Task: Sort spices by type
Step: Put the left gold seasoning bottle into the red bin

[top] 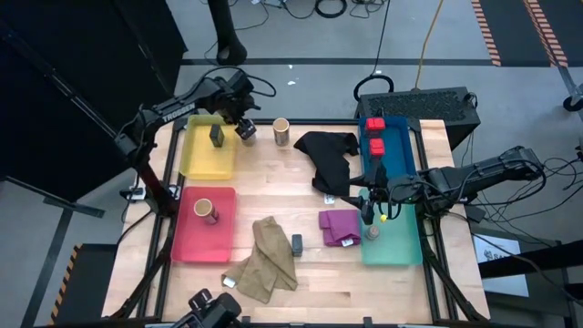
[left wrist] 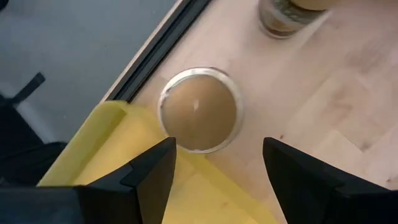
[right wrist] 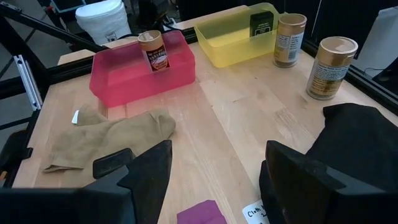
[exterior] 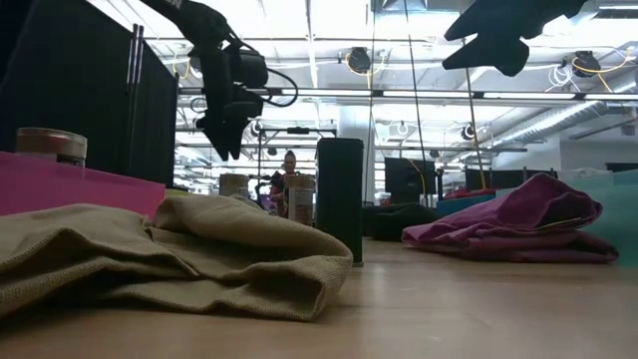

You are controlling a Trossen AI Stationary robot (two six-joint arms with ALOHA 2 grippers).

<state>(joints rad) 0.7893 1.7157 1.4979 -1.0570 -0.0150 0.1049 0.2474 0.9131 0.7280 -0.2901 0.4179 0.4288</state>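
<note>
The left gripper (top: 244, 126) hangs open and empty above a tan spice jar (left wrist: 199, 109) that stands on the bare wood just beside the far right corner of the yellow tray (top: 196, 157), at about 11 o'clock on the table (top: 273, 282); in the left wrist view its two dark fingers (left wrist: 152, 171) stand apart on either side of the jar's round lid, well above it. A second tan spice jar (top: 281, 131) stands on the wood toward 12 o'clock, near the first. A dark grey block (top: 217, 136) stands upright inside the yellow tray. The red tray (top: 187, 239) at 8 o'clock holds one tan jar with a red label (top: 206, 210). Another dark block (top: 297, 243) stands on the wood at 6 o'clock, just beside the khaki cloth (top: 269, 260). The right gripper (top: 369, 211) hovers open and empty at 3 o'clock, over the near edge of the blue tray (top: 404, 157) and beside the purple cloth (top: 339, 227). Two red boxes (top: 374, 134) sit in the blue tray toward 1 o'clock. A small grey round jar (top: 372, 233) stands at the left edge of the teal tray (top: 396, 246) at 4 o'clock. The black cloth (top: 330, 157) lies crumpled between the middle of the table and the blue tray.
</note>
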